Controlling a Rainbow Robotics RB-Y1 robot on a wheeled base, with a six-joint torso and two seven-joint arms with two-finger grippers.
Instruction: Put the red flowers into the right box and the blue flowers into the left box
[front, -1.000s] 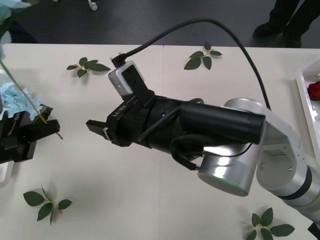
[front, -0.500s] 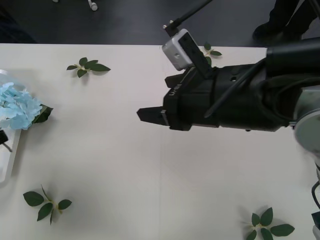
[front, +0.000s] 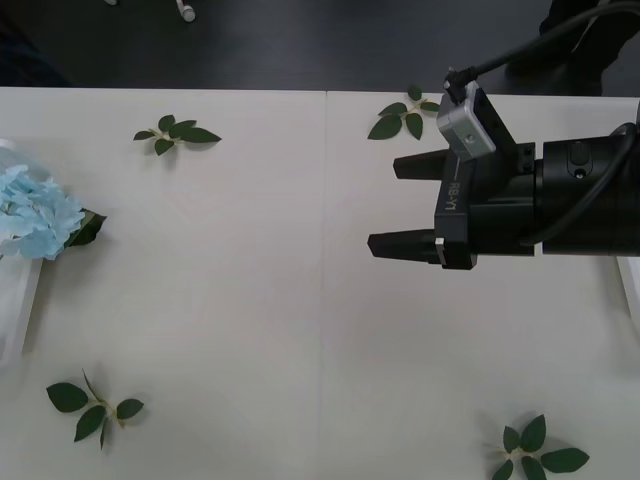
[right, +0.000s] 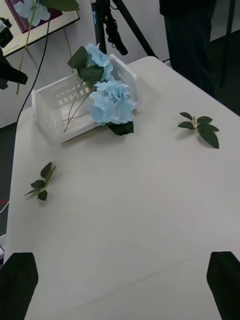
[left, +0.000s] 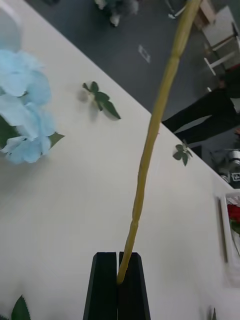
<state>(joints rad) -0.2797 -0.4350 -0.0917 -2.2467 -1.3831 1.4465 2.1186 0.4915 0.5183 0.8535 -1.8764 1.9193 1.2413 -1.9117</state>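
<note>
A: Table top (front: 250, 300) is seen as smooth matt off-white laminate. Left box (right: 55, 107) is glossy white slotted plastic.
B: Blue flowers (right: 112, 102) are read as soft cloth petals; right gripper (front: 400, 205) as matt black plastic.

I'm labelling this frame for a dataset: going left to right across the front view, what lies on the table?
Pale sky-blue hydrangea clusters at the left edge → loose green leaf sprig near the front-left corner → green leaf sprig at the back → right gripper, its black jaws open, above the white table.
</note>
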